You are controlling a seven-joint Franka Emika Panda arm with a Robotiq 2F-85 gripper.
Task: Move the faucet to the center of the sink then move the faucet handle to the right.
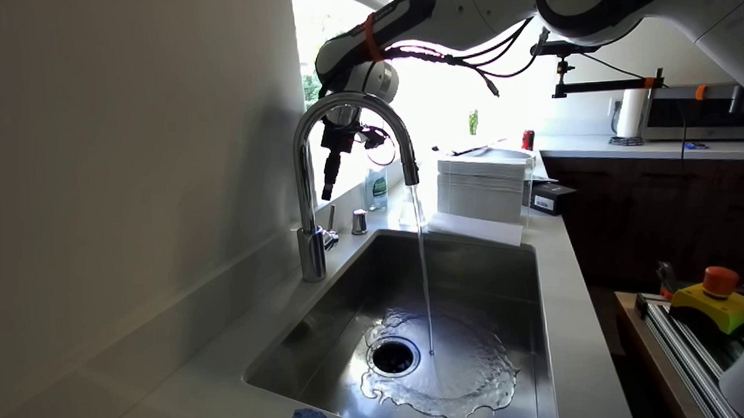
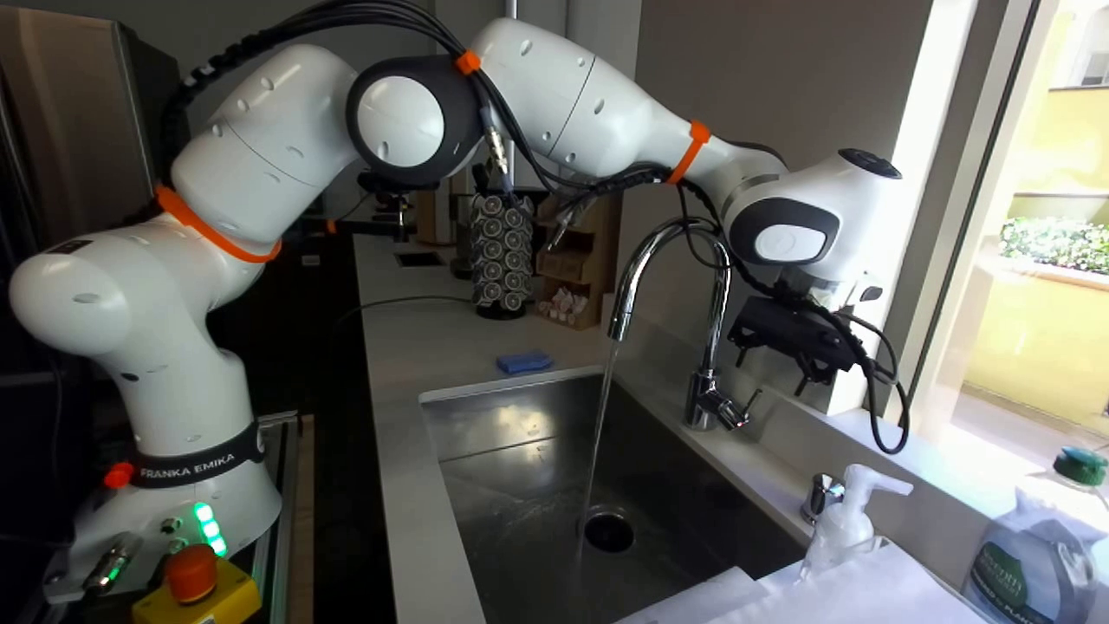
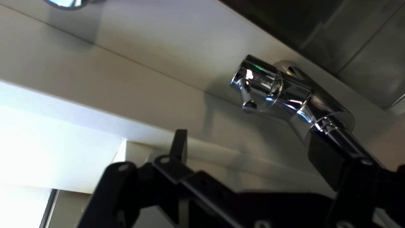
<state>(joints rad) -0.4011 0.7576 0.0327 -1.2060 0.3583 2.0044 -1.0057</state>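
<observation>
The chrome faucet (image 1: 312, 255) stands behind the sink (image 1: 315, 349); it also shows in an exterior view (image 2: 702, 403) and the wrist view (image 3: 326, 104). Its arched spout hangs over the basin. Water (image 1: 423, 263) runs from it and lands beside the drain (image 1: 393, 357). The faucet handle (image 3: 246, 95) is a thin lever on the side of the base; it also shows in an exterior view (image 2: 752, 405). My gripper (image 3: 253, 152) is open with nothing between its fingers. In an exterior view the gripper (image 2: 774, 371) is above and behind the handle, near the window, apart from it.
A chrome cap (image 2: 821, 496), a pump bottle (image 2: 840, 529) and a detergent bottle (image 2: 1031, 555) stand beside the faucet. A white stack (image 1: 481, 195) is at one sink end, a blue sponge (image 2: 523, 361) at the opposite end. A wall and window sill are close behind.
</observation>
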